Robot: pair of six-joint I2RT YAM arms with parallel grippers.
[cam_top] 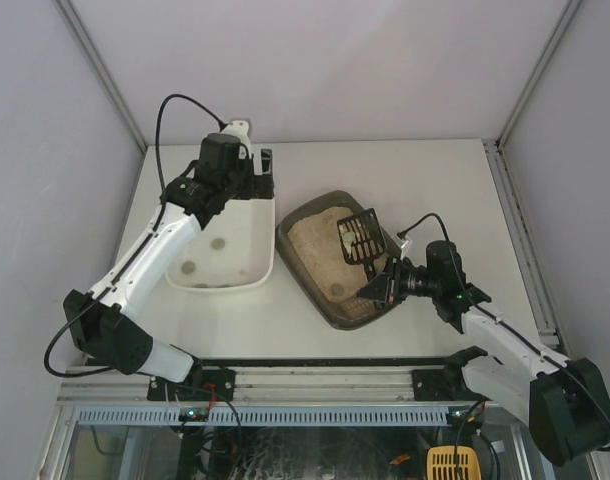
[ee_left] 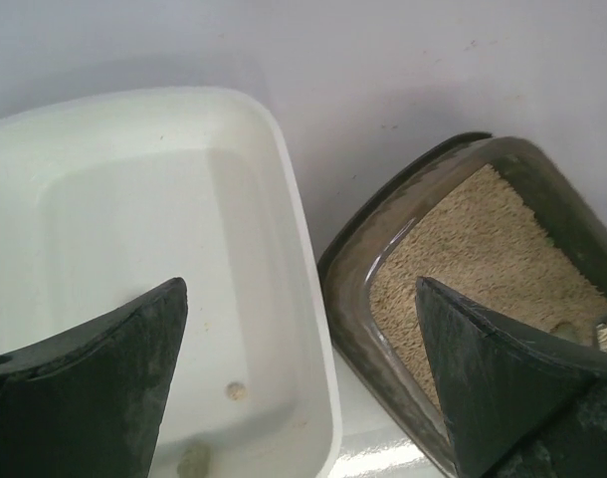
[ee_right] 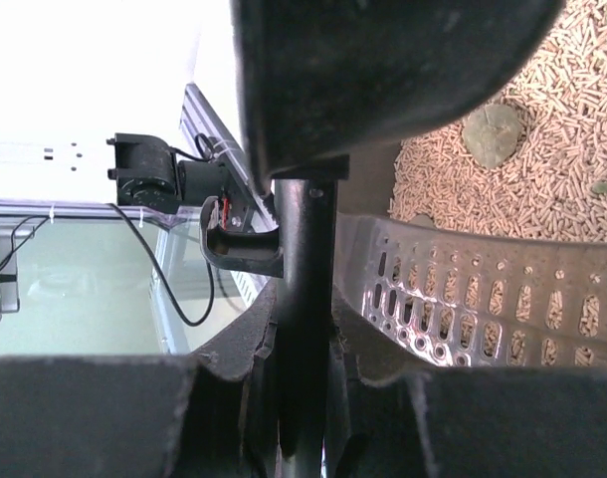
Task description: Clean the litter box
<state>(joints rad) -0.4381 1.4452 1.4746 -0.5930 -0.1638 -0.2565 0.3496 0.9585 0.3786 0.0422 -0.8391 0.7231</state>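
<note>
The dark brown-grey litter box (cam_top: 286, 250) with beige litter sits at the table's middle, and its rim also shows in the left wrist view (ee_left: 358, 299). My right gripper (cam_top: 382, 282) is at the box's near right corner. It is shut on the handle (ee_right: 303, 289) of a black slotted scoop (cam_top: 357, 238), which is raised over the litter. The scoop's slotted blade (ee_right: 483, 299) shows a pale clump on it. A grey-green clump (ee_right: 493, 134) lies in the litter. My left gripper (cam_top: 257, 182) is open and empty above the gap between the white tray and the litter box.
A white tray (cam_top: 270, 245) stands left of the litter box, close to it, and its wall also shows in the left wrist view (ee_left: 308, 289). It holds a few clumps (cam_top: 217, 243) (ee_left: 237, 391). Grey walls close the back and sides.
</note>
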